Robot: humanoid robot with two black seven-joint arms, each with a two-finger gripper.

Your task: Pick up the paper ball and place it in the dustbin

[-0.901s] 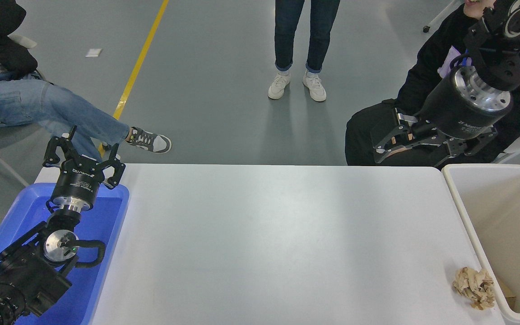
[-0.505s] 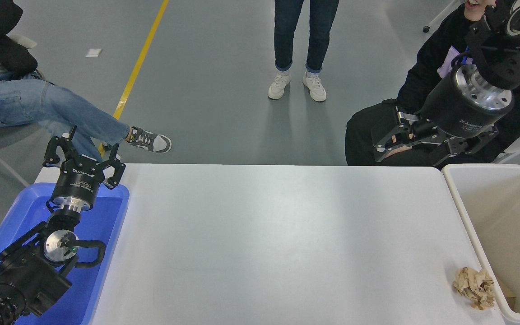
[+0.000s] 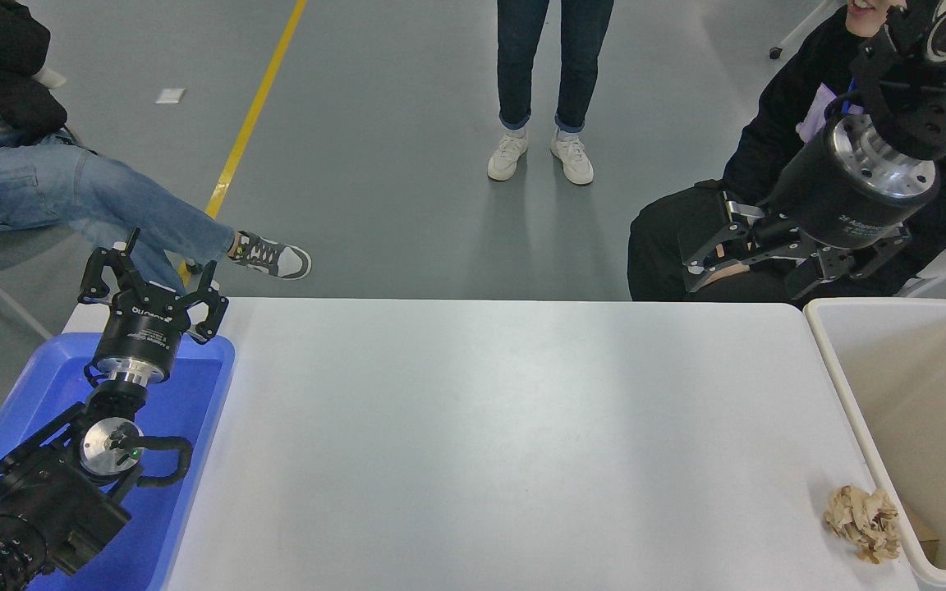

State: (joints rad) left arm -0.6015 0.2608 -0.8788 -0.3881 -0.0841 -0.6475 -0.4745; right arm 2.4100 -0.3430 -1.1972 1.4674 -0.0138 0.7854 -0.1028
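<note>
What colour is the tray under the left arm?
Bright blue; the tray shows in the head view.

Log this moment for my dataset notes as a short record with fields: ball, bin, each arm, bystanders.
ball: paper ball on the table, near right corner, beside the bin wall, ungrasped
bin: dustbin at the table's right end
right gripper: raised past the far edge, fingers open, empty
left gripper: parked over the blue tray, open
bystanders: three people at the far side

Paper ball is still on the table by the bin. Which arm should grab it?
Right. The paper ball lies at the table's right edge beside the dustbin; the right pincer is raised on that side, while the left pincer sits over the blue tray.
</note>
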